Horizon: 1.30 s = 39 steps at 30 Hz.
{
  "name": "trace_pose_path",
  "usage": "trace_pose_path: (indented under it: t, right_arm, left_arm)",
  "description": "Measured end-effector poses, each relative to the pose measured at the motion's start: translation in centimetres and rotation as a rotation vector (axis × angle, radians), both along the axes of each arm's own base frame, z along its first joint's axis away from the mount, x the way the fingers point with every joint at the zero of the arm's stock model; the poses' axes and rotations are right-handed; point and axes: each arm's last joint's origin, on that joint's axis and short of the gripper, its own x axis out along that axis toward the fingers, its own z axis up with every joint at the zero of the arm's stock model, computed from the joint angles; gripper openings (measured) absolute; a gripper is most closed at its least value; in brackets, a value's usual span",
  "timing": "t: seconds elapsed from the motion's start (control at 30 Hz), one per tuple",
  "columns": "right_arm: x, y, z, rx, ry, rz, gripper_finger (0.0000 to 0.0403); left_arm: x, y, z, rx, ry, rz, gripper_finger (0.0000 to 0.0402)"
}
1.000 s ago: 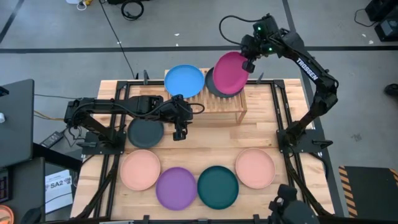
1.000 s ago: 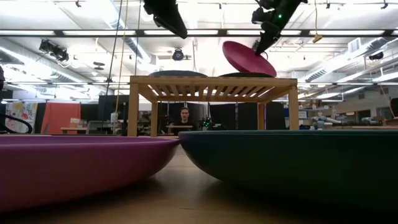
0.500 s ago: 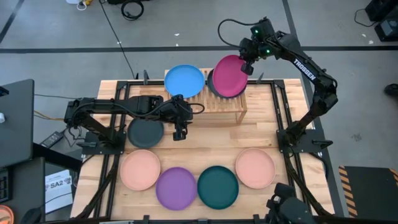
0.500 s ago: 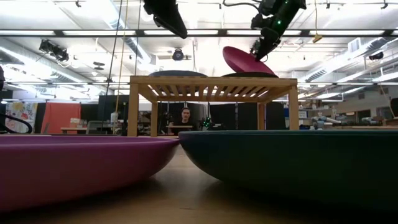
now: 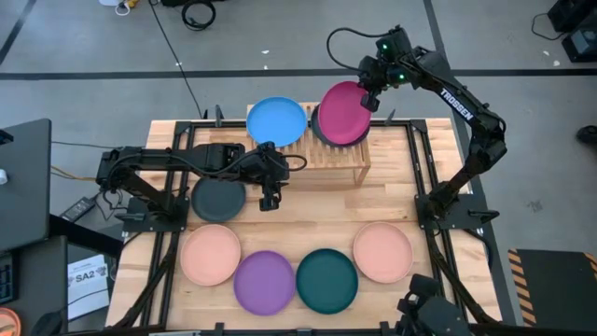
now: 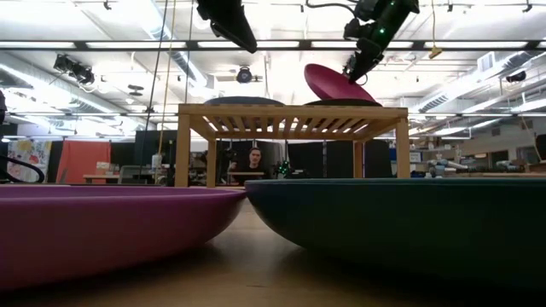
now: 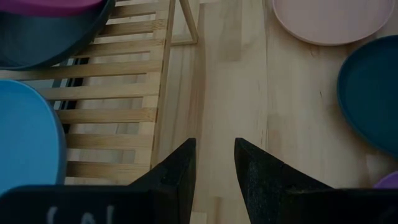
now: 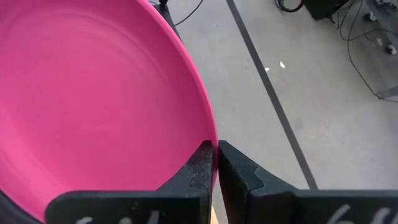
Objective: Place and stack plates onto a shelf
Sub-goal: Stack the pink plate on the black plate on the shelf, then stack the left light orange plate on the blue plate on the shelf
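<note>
The right pincer (image 5: 370, 97) pinches the magenta plate's (image 5: 343, 112) rim, holding it tilted over the charcoal plate (image 5: 317, 126) on the shelf (image 5: 338, 155); the left pincer (image 5: 269, 199) hovers, fingers slightly parted

Bright, even overhead light from the ceiling strip lamps (image 6: 102, 44) floods everything, shadows under the shelf (image 6: 290, 115) stay soft, and below it the near purple plate (image 6: 111, 226) and teal plate (image 6: 401, 226) loom blurred, out of focus.

A person (image 6: 252, 161) stands beyond the table; cables (image 5: 196, 13) lie on the floor.
</note>
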Motion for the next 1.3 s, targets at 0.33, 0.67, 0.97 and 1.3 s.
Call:
trace_pose_path:
  t: [0.33, 0.67, 0.97, 1.3]
  right_arm:
    - [0.03, -0.03, 0.04, -0.011, 0.001, 0.008, 0.0040]
    - [0.02, -0.03, 0.05, -0.011, 0.001, 0.008, 0.0087]
    - [0.02, -0.03, 0.05, -0.011, 0.001, 0.007, 0.0107]
    - [0.01, -0.02, 0.04, 0.043, -0.041, -0.063, 0.0107]
  left_arm:
    - [0.00, -0.01, 0.00, 0.000, 0.000, 0.000, 0.0117]
    - [0.00, 0.00, 0.00, 0.000, 0.000, 0.000, 0.0117]
    - [0.00, -0.01, 0.00, 0.000, 0.000, 0.000, 0.0117]
    - [-0.07, -0.03, -0.06, -0.006, 0.008, 0.005, 0.0117]
